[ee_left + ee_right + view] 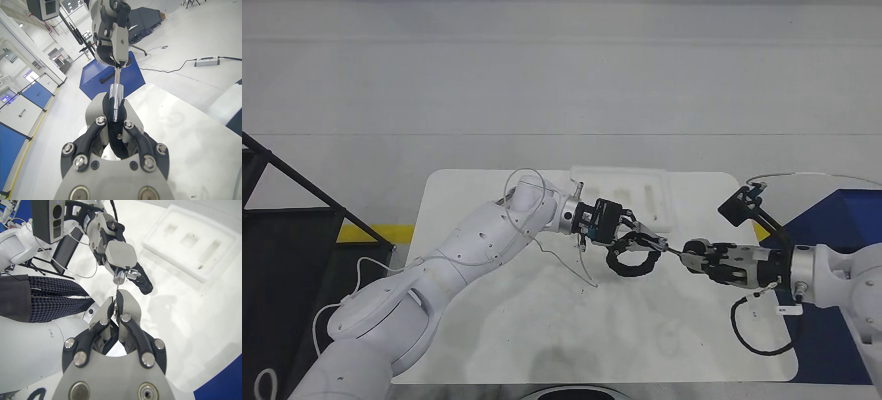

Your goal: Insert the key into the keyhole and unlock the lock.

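Note:
The lock is a chrome cylinder with a black cable loop hanging from it above the table's middle. My left gripper is shut on the cylinder, its keyhole end pointing at the other arm. My right gripper is shut on the head of the key. The flat silver blade runs straight from those fingers into the cylinder's end face; most of the blade shows outside it. From above, the left gripper and the right gripper face each other, joined by the key.
A white foam tray with rectangular recesses lies at the table's far edge, just behind the grippers. A blue platform stands past the right edge. A black cable hangs under the right arm.

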Robot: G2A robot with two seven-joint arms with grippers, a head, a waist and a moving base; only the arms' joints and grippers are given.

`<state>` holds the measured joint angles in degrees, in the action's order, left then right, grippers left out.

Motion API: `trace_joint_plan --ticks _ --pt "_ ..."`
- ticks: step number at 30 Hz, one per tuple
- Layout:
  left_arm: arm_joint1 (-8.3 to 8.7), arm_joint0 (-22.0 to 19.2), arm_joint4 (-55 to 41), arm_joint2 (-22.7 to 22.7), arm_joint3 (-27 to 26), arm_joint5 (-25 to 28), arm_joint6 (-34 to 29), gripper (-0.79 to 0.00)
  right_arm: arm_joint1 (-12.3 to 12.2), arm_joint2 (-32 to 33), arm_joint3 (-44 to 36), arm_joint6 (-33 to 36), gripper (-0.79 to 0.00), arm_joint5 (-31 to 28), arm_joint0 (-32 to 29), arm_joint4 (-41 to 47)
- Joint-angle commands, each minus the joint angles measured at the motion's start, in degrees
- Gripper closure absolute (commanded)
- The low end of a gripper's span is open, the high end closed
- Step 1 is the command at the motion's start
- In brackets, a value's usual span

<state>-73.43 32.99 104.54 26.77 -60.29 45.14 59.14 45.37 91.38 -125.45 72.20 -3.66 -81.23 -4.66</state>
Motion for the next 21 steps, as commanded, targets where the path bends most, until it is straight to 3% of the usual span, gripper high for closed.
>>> trace_joint_plan --ticks 1,21 --pt "-0.02 -0.02 -0.04 -0.05 0.03 -0.06 0.06 0.0 -0.04 -0.22 0.22 0.04 0.0 0.0 0.21 0.0" --pt "-0.43 -0.37 -0.14 -0.76 0.52 -1.02 1.02 0.0 -0.26 -3.54 3.19 -0.66 0.0 1.31 3.02 0.98"
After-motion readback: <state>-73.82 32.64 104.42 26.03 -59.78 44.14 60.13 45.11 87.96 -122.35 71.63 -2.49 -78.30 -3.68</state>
